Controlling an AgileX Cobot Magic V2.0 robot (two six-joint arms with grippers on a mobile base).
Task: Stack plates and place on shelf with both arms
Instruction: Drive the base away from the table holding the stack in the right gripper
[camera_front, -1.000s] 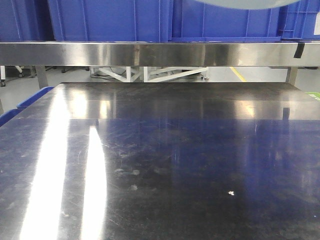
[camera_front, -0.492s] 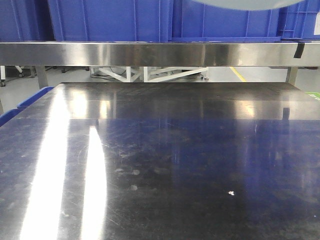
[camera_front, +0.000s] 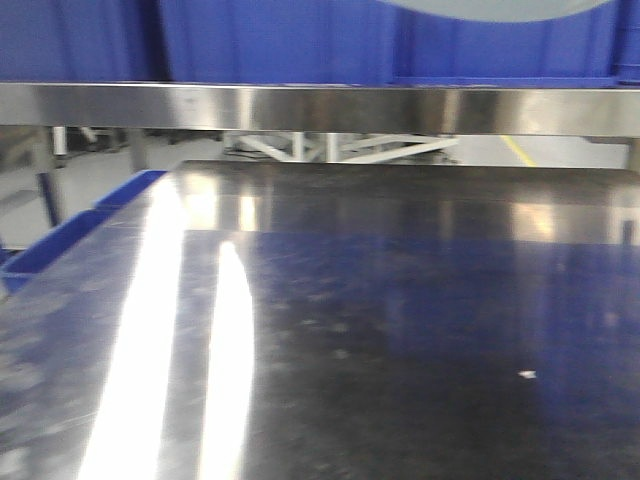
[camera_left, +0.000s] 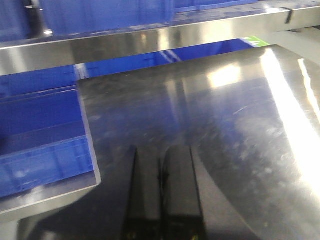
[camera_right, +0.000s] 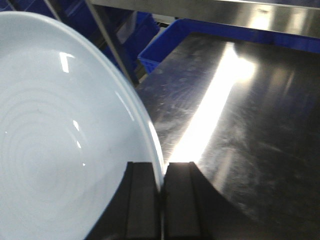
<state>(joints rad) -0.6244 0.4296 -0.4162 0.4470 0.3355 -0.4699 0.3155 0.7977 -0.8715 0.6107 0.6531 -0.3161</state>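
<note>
In the right wrist view a glossy pale bluish-white plate (camera_right: 55, 150) fills the left side, tilted on edge above the table. My right gripper (camera_right: 162, 170) is shut on its rim, one finger on each face. The same plate's edge (camera_front: 500, 8) shows at the top of the front view, in front of the crates. It is one plate, not a stack. The shelf (camera_front: 300, 108) is the brushed steel rail across the back, also seen as a shelf rail (camera_left: 150, 42). My left gripper (camera_left: 161, 167) hovers over the tabletop, shut and empty.
Big blue crates (camera_front: 270, 40) stand on the shelf. The dark scratched steel tabletop (camera_front: 400, 330) lies below it. A blue crate (camera_left: 40, 145) sits beyond the table's left edge, and another blue crate (camera_right: 165, 45) sits past the table corner by a shelf post (camera_right: 107, 42).
The front view has swung left and blurred, so the table's left edge and the crate beside it now sit further right in the frame. The plate's edge stays at the top.
</note>
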